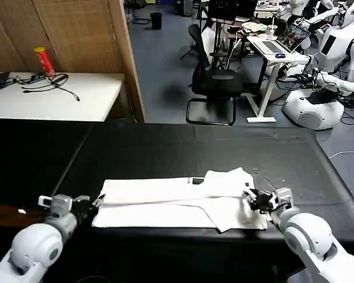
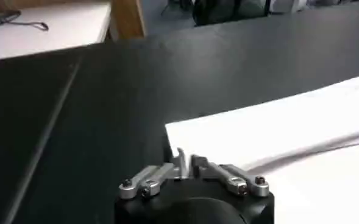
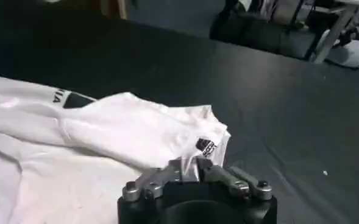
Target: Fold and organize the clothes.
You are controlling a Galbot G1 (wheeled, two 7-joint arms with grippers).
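T-shirt (image 1: 177, 200), white and already folded into a long band, lies across the near part of the black table (image 1: 165, 147), with a bit of black lettering showing near its middle. The left gripper (image 1: 99, 201) sits at the band's left end, its fingers pressed together on the cloth's corner as the left wrist view shows. The right gripper (image 1: 250, 198) is at the right end, fingers closed on the bunched sleeve edge beside a small black label (image 3: 206, 146). The step in hand looks like a crosswise fold. To do it well, both pinches should catch every layer, lift together just clear of the table, and keep the band taut so the edges land square.
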